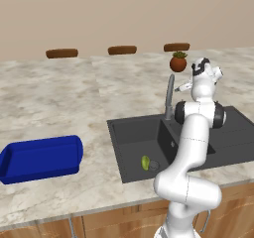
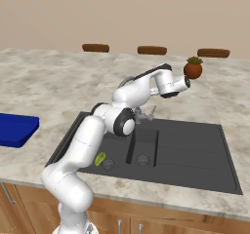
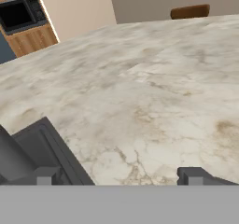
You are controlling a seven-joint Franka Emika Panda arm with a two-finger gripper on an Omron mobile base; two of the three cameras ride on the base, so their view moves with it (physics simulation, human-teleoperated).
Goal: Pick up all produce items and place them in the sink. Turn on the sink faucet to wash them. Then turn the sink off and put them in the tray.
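From the left, the yellow-green fruit (image 1: pixel 145 162) lies in the sink (image 1: pixel 134 133) by a drain, ready for washing; from the right, the gripper (image 2: pixel 187 84) hangs past the faucet (image 2: pixel 145 114); the hand camera shows its fingertips (image 3: pixel 193 175) spread, empty, over marble counter (image 3: pixel 154 92).

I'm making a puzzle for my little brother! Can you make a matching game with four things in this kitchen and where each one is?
Things:
1. yellow-green fruit
2. blue tray
3. potted plant
4. faucet

Places:
A. on the counter left of the sink
B. at the back edge of the sink, rising between the basins
C. down in the left basin, beside the drain
D. on the counter behind the sink, far back

Pairs: 1-C, 2-A, 3-D, 4-B
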